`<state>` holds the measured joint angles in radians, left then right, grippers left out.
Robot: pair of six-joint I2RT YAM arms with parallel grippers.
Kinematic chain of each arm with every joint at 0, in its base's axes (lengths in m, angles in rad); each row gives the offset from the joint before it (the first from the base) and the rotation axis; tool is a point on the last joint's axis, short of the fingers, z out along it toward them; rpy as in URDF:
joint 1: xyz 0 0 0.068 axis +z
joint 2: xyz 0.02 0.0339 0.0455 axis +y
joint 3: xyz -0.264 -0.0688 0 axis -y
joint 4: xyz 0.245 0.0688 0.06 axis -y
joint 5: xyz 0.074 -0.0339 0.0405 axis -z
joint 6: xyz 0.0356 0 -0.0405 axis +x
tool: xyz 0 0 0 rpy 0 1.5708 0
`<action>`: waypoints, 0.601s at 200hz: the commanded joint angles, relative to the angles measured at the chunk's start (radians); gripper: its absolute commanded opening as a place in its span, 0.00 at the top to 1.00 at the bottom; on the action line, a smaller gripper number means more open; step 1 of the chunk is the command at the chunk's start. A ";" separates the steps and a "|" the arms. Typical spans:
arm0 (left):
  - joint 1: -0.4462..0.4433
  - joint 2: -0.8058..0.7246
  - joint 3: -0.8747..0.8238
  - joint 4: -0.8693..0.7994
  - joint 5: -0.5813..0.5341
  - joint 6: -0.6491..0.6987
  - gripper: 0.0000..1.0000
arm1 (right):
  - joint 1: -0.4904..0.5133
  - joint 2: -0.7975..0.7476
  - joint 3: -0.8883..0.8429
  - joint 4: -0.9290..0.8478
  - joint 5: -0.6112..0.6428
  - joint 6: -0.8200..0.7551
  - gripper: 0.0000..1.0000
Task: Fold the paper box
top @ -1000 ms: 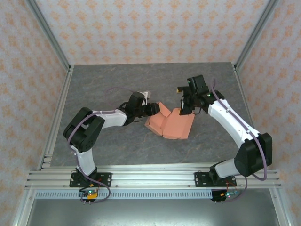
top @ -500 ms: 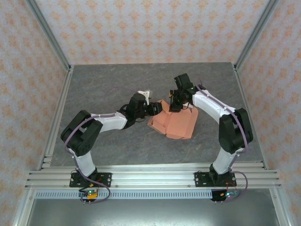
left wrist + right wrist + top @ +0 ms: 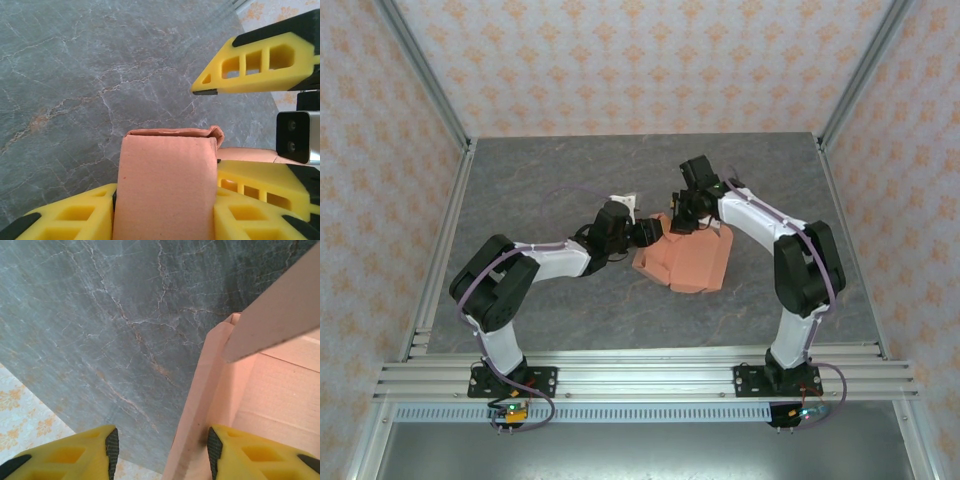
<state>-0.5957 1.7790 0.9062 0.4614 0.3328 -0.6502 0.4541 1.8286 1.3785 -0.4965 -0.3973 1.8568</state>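
The paper box [image 3: 692, 262], a salmon card sheet, lies mostly flat near the middle of the grey marbled surface [image 3: 550, 180]. Its longer side seems to run left to right, though it is nearly as deep as it is wide. At its far left corner a flap is folded up double, with its creased end pointing toward the right arm [image 3: 760, 215]. The left jaws are clenched on this flap, a yellow finger [image 3: 65, 220] pressed to each side. The right jaws crowd the same corner just beyond the crease. They stand apart astride a raised card edge, which lies against one finger [image 3: 250, 450] and clear of the other. Patterned walls [image 3: 620, 60] and metal frame posts [image 3: 420, 70] ring the surface.
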 commanded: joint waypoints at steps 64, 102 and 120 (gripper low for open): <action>-0.037 -0.042 0.008 0.029 -0.103 0.069 0.59 | 0.015 -0.004 0.178 -0.257 0.072 -0.061 0.41; -0.036 -0.035 0.005 0.034 -0.116 0.057 0.59 | 0.026 0.003 0.217 -0.286 0.065 -0.061 0.37; -0.038 -0.030 0.002 0.047 -0.115 0.048 0.59 | 0.034 0.007 0.215 -0.293 0.085 -0.044 0.37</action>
<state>-0.6300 1.7782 0.9062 0.4622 0.2508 -0.6014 0.4721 1.8301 1.5814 -0.7055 -0.3557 1.8053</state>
